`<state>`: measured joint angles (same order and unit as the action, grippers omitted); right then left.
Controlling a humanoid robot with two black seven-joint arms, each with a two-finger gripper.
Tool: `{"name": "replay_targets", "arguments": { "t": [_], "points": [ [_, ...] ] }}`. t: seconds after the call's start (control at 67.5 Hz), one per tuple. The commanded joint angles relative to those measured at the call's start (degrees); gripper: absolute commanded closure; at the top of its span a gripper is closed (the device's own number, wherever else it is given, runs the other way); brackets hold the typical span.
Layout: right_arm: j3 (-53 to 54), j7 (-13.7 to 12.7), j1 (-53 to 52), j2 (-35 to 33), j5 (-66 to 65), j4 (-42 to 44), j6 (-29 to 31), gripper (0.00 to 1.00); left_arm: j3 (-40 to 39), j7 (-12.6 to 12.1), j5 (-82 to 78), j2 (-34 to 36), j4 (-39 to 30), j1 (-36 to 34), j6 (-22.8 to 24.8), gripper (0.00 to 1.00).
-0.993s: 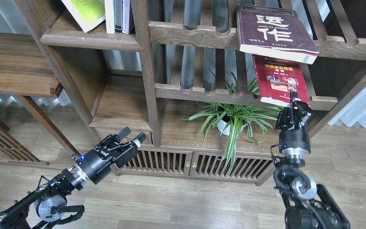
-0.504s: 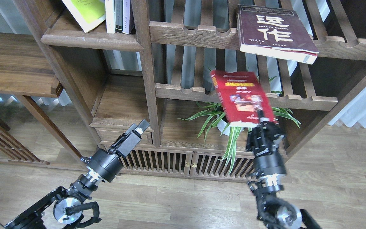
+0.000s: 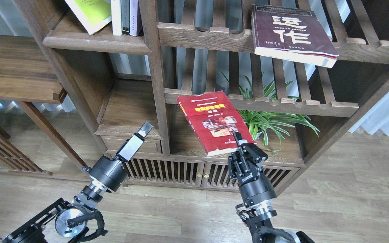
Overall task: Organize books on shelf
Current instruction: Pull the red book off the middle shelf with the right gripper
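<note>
My right gripper (image 3: 240, 141) is shut on the lower edge of the red book (image 3: 214, 121), which hangs tilted in the air before the middle bay, cover facing me. The thick maroon book (image 3: 292, 32) lies flat on the upper slatted rack at the right and overhangs its front rail. A yellow-green book (image 3: 91, 13) leans on the solid shelf (image 3: 96, 43) at the upper left, beside thin upright books (image 3: 126, 17). My left gripper (image 3: 144, 130) points up towards the post below that shelf, seen edge-on, with nothing visibly in it.
A spider plant (image 3: 275, 119) stands in the bay behind the red book. Slatted racks (image 3: 282, 104) cross the middle and right. A low cabinet with slatted doors (image 3: 181, 173) sits under them. A side table (image 3: 15, 71) stands at the left.
My right gripper has carried the red book off the lower slatted rack, down and to the left. The left gripper has turned edge-on and risen slightly.
</note>
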<state>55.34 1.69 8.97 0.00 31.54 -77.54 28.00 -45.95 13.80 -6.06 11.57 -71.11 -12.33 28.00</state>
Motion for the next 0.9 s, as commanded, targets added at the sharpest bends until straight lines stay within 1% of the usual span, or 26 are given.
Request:
{"name": "replay_targets", "arguments": {
  "t": [0.0, 0.37, 0.607, 0.889],
  "points": [
    [-3.0, 0.0, 0.1, 0.0, -1.5, 0.0, 0.0, 0.96, 0.9, 0.0, 1.4, 1.1, -0.1, 1.1, 0.0, 0.03],
    [-7.5, -0.2, -0.6, 0.0, -3.3, 0.0, 0.0, 0.96, 7.1, 0.0, 6.0, 1.3, 0.0, 0.5, 0.0, 0.03],
    [-10.3, -0.3, 1.3, 0.0, -6.2, 0.2, 0.0, 0.95, 7.5, 0.0, 8.5, -0.5, 0.0, -0.7, 0.0, 0.08],
    [-9.8, -0.7, 2.4, 0.0, -6.8, 0.8, 0.0, 0.95, 7.5, 0.0, 8.4, -0.9, -0.1, -0.4, 0.0, 0.08]
  ]
}}
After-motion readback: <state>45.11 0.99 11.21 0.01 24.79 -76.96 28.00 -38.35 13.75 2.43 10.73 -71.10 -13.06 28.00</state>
